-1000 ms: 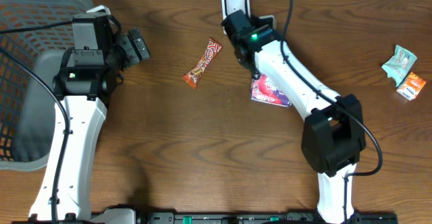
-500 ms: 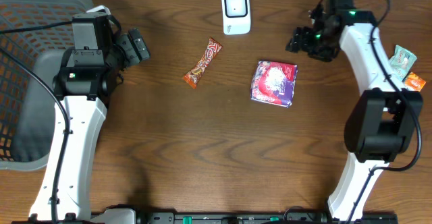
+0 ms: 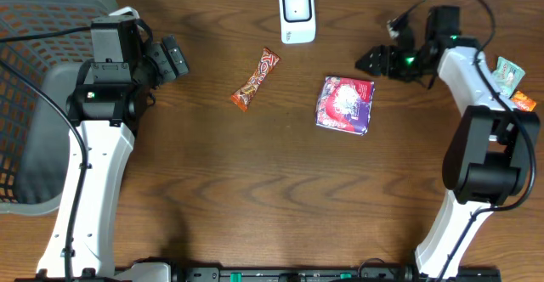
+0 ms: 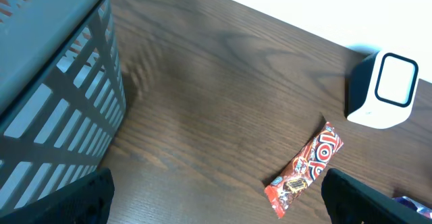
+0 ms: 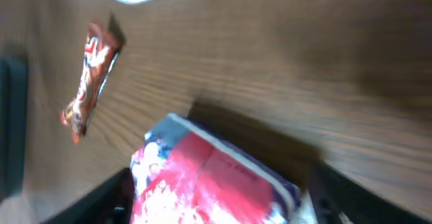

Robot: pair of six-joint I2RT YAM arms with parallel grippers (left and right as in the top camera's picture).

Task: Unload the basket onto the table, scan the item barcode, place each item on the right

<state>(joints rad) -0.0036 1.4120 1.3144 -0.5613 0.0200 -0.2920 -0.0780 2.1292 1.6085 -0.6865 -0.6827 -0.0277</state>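
Note:
A purple and red packet (image 3: 346, 104) lies flat on the wooden table, right of centre. My right gripper (image 3: 374, 61) hovers just up and right of it, pointing left, open and apart from it. The right wrist view is blurred. There the packet (image 5: 209, 177) shows below and between the dark fingers (image 5: 118, 197) of that gripper (image 5: 223, 193). A white scanner (image 3: 297, 14) stands at the table's far edge. A red candy bar (image 3: 256, 79) lies left of centre. My left gripper (image 3: 174, 59) is open and holds nothing, well left of the bar (image 4: 307, 166).
A dark mesh basket (image 3: 34, 78) fills the left side, close beside the left arm. Two small packets, a teal one (image 3: 503, 76) and an orange one (image 3: 519, 106), lie at the right edge behind the right arm.
The right arm swung from over the packet and scanner out to the right, then its gripper dropped slightly toward the packet. The packet, the bar and the left arm stayed put.

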